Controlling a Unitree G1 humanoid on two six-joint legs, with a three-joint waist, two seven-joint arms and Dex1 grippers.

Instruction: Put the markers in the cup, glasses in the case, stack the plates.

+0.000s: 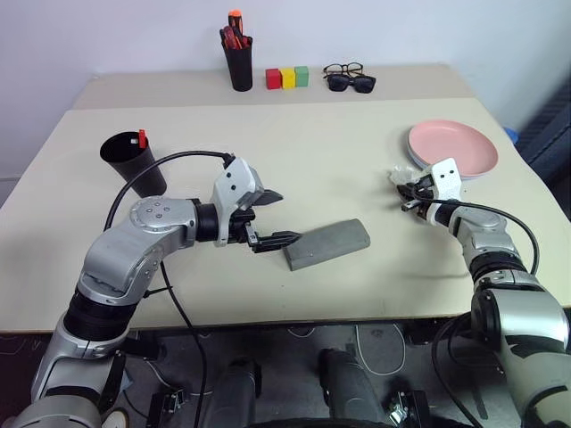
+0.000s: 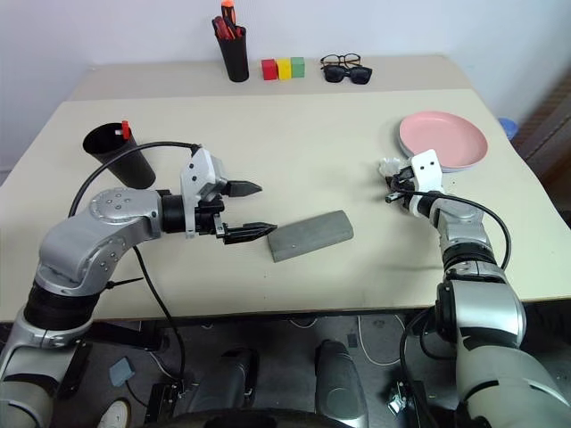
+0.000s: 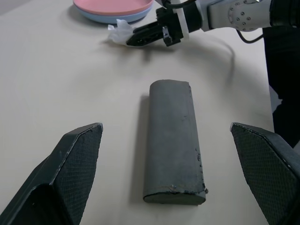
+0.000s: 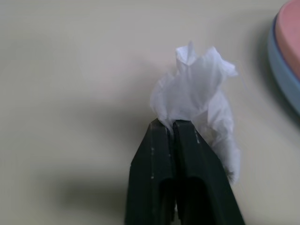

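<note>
Gaping wide, the left gripper (image 1: pixel 273 217) hovers just short of the closed grey case (image 1: pixel 326 243) lying mid-table. Pinched tight, the right gripper (image 4: pixel 171 127) holds a crumpled white tissue (image 4: pixel 199 93) beside the 2 stacked plates (image 1: pixel 453 147). Farther left stands the cup (image 1: pixel 132 160), a red-capped marker (image 1: pixel 142 138) inside.

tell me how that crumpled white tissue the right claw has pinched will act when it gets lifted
The white tissue looks thin and crumpled, so it is probably floppy and will droop from the right claw. It likely weighs almost nothing. Only a corner sits between the shut fingers, so a quick move might tear it or let it slip out beside the plates.
</note>
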